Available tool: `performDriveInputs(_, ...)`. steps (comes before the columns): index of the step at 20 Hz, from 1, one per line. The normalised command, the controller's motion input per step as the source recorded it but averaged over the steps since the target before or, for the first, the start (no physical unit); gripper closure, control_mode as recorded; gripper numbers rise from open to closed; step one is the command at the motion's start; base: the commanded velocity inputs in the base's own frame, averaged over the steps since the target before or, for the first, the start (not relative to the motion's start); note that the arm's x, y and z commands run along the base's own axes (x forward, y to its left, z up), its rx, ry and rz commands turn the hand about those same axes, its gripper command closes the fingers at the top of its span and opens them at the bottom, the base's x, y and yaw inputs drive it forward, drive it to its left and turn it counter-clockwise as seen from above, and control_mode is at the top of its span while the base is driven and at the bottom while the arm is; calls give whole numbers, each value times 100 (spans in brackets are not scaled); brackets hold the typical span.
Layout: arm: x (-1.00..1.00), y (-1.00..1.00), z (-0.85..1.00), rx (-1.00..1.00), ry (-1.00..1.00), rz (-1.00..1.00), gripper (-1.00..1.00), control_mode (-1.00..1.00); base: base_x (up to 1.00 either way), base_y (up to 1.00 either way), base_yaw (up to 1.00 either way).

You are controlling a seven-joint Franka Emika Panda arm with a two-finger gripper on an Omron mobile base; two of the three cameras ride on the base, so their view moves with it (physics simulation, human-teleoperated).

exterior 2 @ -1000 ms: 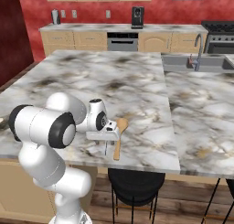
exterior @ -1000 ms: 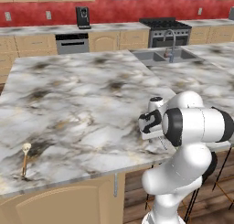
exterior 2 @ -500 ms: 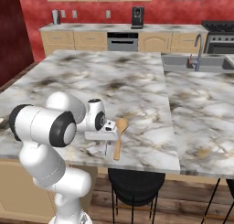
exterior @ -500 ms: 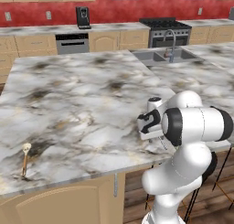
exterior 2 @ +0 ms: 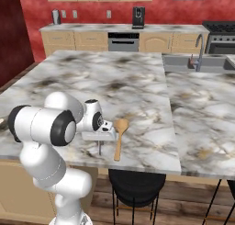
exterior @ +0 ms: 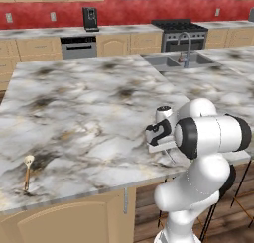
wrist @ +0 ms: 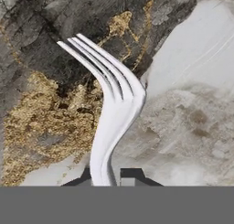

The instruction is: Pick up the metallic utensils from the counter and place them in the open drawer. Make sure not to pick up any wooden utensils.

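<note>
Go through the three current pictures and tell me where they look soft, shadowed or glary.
Hand view: the fork is sharp and evenly bright, casting no visible shadow on the counter beside its tines; the marble looks slightly blurry. Left base view: flat, even light, with the wooden stick small and soft. Right base view: the wooden spoon is crisp, no glare.

Glossy silvery metal fork [wrist: 112, 113], polished veined marble counter [exterior: 89, 118], wooden spoon [exterior 2: 119, 137]
</note>
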Motion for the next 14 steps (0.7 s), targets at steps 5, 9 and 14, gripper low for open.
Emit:
performDriveInputs(5, 0, 5, -1, 0, 0, 0, 100, -100, 0, 0, 0)
performDriveInputs(9, -6, 16, 32, -1, 1, -13, 100, -100, 0, 0, 0)
performDriveInputs(14, -64, 13, 89, 0, 5, -22, 100, -100, 0, 0, 0)
